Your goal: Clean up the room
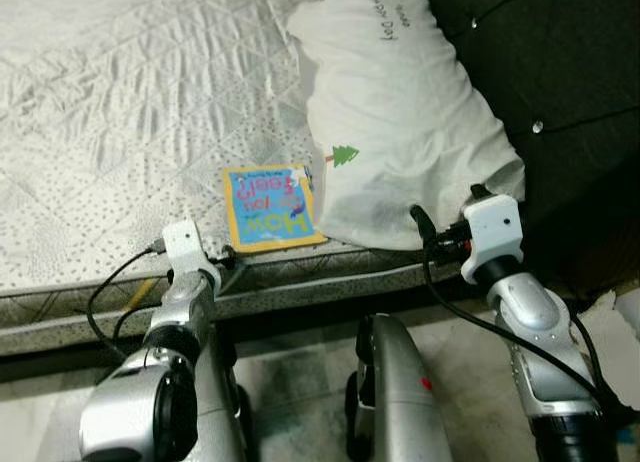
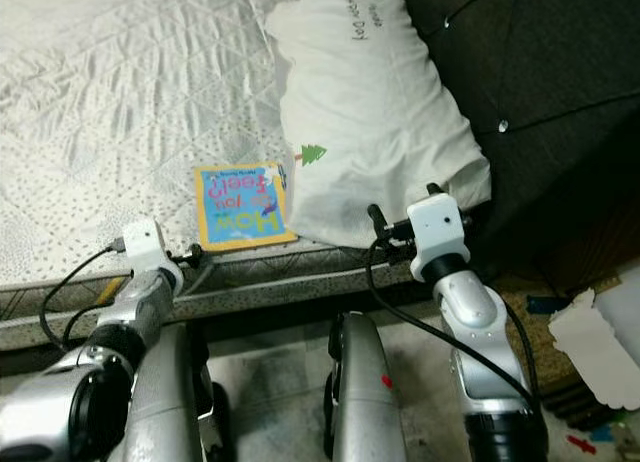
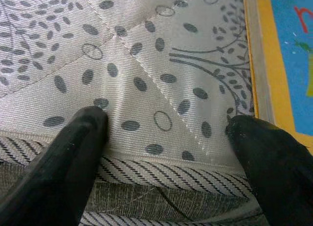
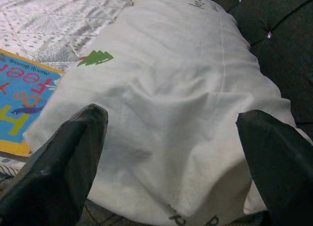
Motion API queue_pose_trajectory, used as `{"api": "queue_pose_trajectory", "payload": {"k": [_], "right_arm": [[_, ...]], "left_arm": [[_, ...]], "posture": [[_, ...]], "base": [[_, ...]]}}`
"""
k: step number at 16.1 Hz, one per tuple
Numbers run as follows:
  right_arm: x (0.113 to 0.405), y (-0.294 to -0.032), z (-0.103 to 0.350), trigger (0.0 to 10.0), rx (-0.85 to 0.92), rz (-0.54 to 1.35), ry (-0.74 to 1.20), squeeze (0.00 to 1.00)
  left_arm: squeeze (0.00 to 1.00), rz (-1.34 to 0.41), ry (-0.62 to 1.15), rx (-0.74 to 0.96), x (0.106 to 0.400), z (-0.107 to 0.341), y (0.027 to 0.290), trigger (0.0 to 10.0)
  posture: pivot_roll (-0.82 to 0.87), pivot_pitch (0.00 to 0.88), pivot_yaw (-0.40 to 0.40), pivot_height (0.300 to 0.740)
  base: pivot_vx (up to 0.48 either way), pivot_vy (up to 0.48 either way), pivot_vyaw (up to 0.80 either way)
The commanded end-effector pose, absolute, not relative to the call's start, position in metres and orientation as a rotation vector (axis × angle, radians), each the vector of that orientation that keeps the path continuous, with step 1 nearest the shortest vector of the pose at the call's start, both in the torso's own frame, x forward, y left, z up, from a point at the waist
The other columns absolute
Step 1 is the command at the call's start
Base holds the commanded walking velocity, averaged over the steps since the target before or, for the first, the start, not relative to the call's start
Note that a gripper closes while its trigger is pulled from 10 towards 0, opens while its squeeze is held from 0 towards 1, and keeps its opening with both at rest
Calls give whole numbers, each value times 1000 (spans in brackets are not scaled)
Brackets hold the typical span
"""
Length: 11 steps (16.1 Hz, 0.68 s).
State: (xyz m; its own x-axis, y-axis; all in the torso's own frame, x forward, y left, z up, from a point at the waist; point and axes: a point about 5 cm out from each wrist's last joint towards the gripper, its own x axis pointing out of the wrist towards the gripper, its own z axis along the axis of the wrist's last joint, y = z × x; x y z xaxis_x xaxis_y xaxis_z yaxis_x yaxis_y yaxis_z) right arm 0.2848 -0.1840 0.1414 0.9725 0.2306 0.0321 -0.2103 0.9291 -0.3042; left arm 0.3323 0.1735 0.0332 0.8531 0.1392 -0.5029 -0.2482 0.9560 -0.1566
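Note:
A picture book (image 1: 270, 207) with a yellow border and blue cover lies flat near the front edge of the quilted mattress (image 1: 120, 112). A white pillow (image 1: 400, 122) with a small green tree print lies to its right and overlaps the book's right edge. My left gripper (image 3: 166, 121) is open at the mattress edge, just left of the book (image 3: 288, 55), with nothing between its fingers. My right gripper (image 4: 171, 116) is open in front of the pillow's (image 4: 181, 103) near end, fingers spread.
A dark tufted headboard (image 1: 570, 72) stands behind and to the right of the pillow. The bed's striped side (image 1: 300, 282) runs across in front of me. White paper (image 2: 590, 332) and small items lie on the floor at the right.

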Motion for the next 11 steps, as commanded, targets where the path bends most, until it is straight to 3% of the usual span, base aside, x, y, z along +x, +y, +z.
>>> {"api": "queue_pose_trajectory", "payload": {"k": [1, 6, 11], "right_arm": [[285, -183, 136, 10000, -303, 224, -53, 0], [297, -174, 136, 10000, -281, 231, -78, 0], [317, -153, 139, 10000, -240, 256, -124, 0]], "left_arm": [[0, 171, 561, -227, 324, 22, 163, 10000], [0, 328, 445, -164, 322, 32, 195, 10000], [0, 385, 340, -144, 316, 50, 208, 10000]], "posture": [[-134, 141, -38, 566], [-95, 85, -27, 566], [-23, 0, -15, 566]], "base": [[0, 0, 0], [0, 0, 0], [0, 0, 0]]}}
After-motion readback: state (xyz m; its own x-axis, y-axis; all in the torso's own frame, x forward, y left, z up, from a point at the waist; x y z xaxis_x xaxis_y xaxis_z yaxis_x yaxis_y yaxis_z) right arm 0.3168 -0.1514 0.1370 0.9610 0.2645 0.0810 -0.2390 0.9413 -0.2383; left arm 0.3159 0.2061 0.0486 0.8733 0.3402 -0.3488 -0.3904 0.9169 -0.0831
